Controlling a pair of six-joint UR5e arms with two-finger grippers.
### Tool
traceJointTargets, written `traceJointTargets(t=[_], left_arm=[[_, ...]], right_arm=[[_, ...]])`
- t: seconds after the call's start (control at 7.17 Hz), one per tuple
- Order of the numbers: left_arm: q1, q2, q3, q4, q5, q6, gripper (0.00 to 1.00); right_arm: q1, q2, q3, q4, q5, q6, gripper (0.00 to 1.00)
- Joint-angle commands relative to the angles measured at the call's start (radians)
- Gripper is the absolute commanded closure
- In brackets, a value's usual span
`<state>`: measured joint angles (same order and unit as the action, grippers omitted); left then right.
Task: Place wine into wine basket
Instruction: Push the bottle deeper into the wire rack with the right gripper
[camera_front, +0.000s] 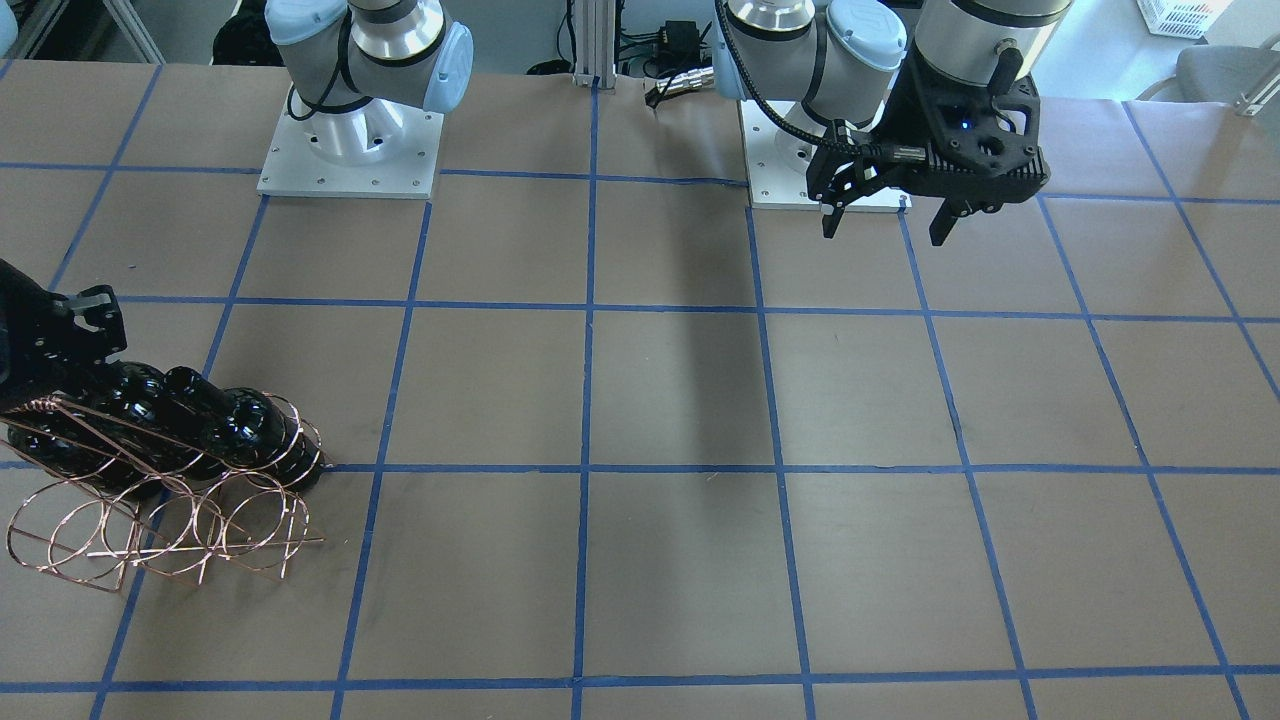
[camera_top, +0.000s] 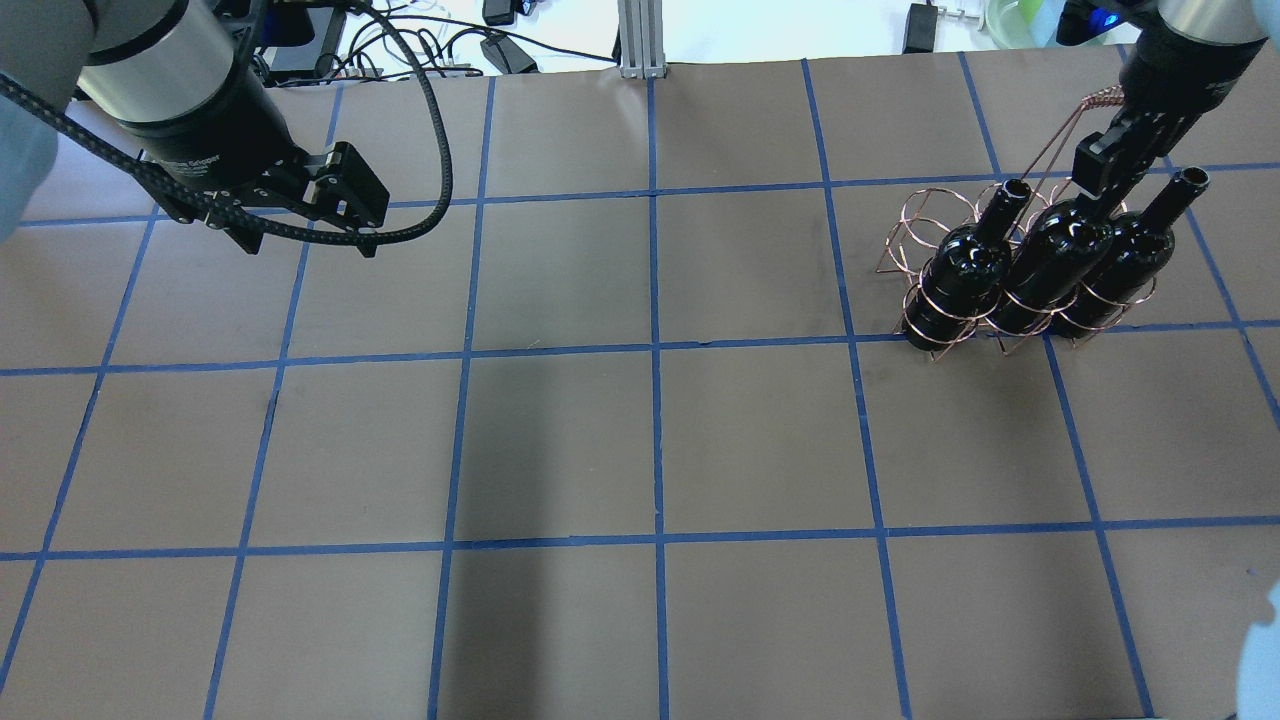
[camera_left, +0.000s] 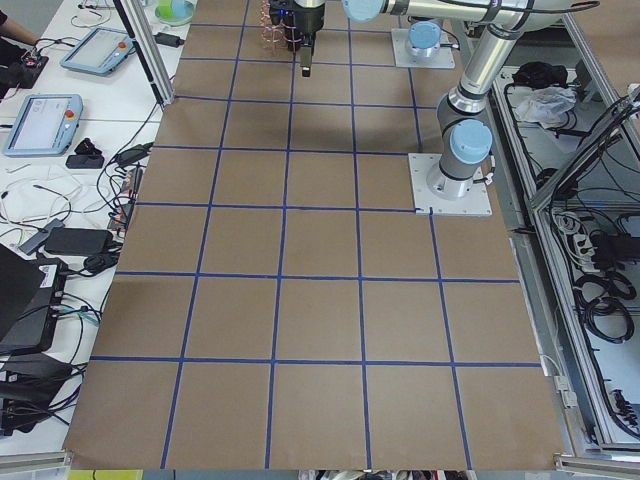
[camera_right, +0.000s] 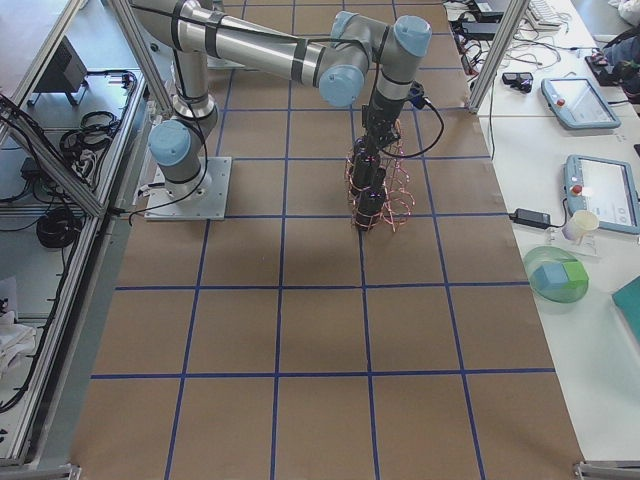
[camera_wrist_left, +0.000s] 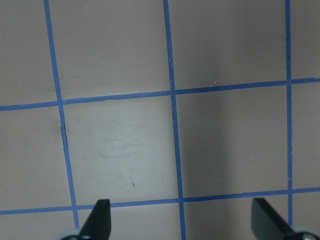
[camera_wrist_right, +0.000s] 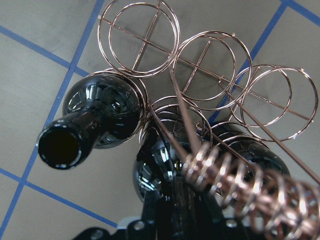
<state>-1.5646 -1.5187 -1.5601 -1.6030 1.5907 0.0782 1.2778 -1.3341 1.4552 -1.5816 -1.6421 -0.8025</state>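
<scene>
Three glossy black wine bottles stand side by side in the copper wire basket (camera_top: 925, 215) at the table's far right. The left bottle (camera_top: 965, 265) and the right bottle (camera_top: 1135, 245) show open mouths. My right gripper (camera_top: 1098, 168) is shut on the neck of the middle bottle (camera_top: 1050, 255), which sits down in its loops. The right wrist view shows that bottle (camera_wrist_right: 162, 172) just under the gripper, the coiled handle (camera_wrist_right: 240, 187) across it, and empty back loops (camera_wrist_right: 200, 65). My left gripper (camera_top: 300, 240) hangs open and empty above the table at the far left (camera_wrist_left: 182, 220).
The brown table cover carries a blue tape grid (camera_top: 655, 355). The arm bases (camera_front: 350, 150) stand at the robot's edge. Cables and a metal post (camera_top: 640, 40) lie beyond the far edge. The basket also shows in the front view (camera_front: 160, 520).
</scene>
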Motion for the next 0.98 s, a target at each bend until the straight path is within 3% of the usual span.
traceJointTargets(t=[0.0,0.14,0.42,0.56,0.84], left_arm=[[0.0,0.0,0.0,0.0,0.0,0.0,0.0],[0.0,0.0,0.0,0.0,0.0,0.0,0.0],[0.0,0.0,0.0,0.0,0.0,0.0,0.0],[0.0,0.002,0.0,0.0,0.0,0.0,0.0],[0.0,0.002,0.0,0.0,0.0,0.0,0.0]], right_arm=[[0.0,0.001,0.002,0.0,0.007,0.0,0.99],[-0.001,0.001,0.002,0.002,0.011,0.0,0.61],[-0.001,-0.003,0.002,0.009,0.01,0.0,0.36],[-0.001,-0.008,0.002,0.009,0.007,0.002,0.05],[0.0,-0.055,0.001,0.06,-0.007,0.038,0.0]])
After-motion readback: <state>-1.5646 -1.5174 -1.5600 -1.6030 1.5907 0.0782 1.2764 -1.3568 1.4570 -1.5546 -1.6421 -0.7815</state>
